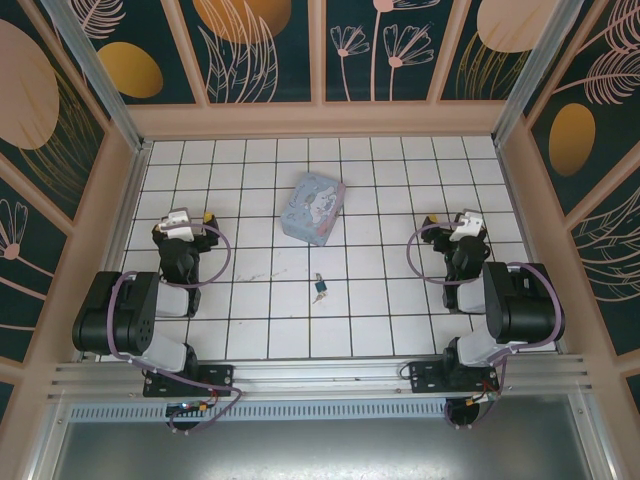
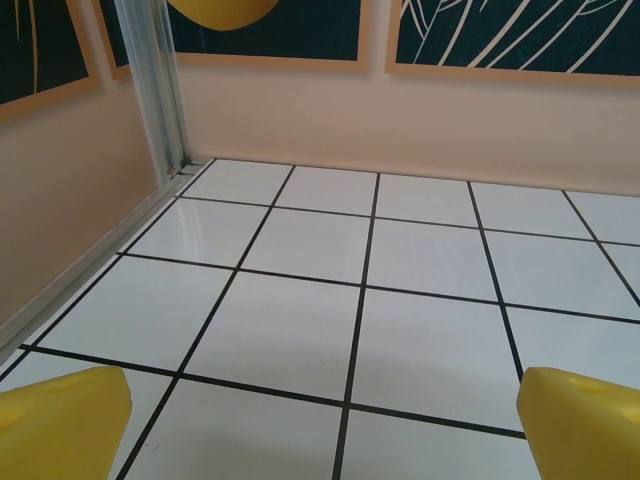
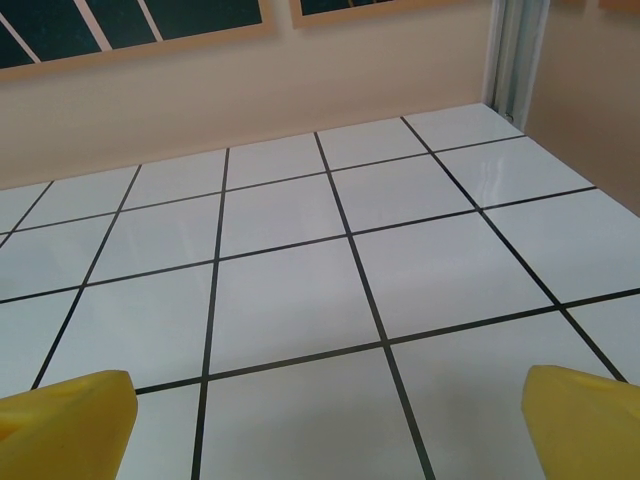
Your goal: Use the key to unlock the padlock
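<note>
The tiny teal-blue padlock [image 1: 321,292] lies on the white tiled floor [image 1: 270,320] near the middle front, between the two arms. A thin dark key [image 1: 319,279] sits right at its far end; it is too small to tell whether it is inserted. My left gripper [image 1: 186,216] is well to the left of the padlock. It is open, with nothing but bare tile between its yellow fingertips [image 2: 62,420]. My right gripper [image 1: 452,221] is well to the right, also open, and its yellow fingertips [image 3: 585,420] are wide apart over bare tile.
A pale blue cartoon-printed tin box [image 1: 313,208] lies behind the padlock, slightly left. Peach walls with dark floral panels enclose the floor on three sides. An aluminium post [image 2: 150,90] stands in the far left corner and another [image 3: 515,50] in the far right corner.
</note>
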Available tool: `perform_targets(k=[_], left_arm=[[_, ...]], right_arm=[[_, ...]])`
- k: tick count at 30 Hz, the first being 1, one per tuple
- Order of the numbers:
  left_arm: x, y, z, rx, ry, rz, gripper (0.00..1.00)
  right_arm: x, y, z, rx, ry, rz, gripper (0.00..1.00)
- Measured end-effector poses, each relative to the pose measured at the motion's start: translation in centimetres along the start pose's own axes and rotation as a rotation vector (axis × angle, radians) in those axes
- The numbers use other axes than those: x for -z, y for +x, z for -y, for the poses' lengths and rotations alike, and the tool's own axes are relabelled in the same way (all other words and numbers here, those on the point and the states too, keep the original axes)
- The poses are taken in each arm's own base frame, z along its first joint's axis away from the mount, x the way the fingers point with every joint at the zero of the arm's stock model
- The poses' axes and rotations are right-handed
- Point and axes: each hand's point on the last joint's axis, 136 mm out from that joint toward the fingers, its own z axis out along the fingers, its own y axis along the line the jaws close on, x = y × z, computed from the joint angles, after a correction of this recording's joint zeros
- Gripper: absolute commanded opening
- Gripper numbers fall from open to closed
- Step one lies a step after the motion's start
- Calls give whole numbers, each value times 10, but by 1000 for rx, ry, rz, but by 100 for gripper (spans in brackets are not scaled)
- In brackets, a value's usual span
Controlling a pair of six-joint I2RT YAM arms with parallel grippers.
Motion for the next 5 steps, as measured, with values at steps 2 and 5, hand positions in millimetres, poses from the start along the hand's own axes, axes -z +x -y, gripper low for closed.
perform_targets(k=[2, 5], left_arm=[[0, 0, 0, 0, 0, 0, 99], [0, 0, 0, 0, 0, 0, 99]], right_arm=[[-2, -1, -2, -1, -10, 0, 99], [-3, -4, -4, -1, -27, 6, 99]])
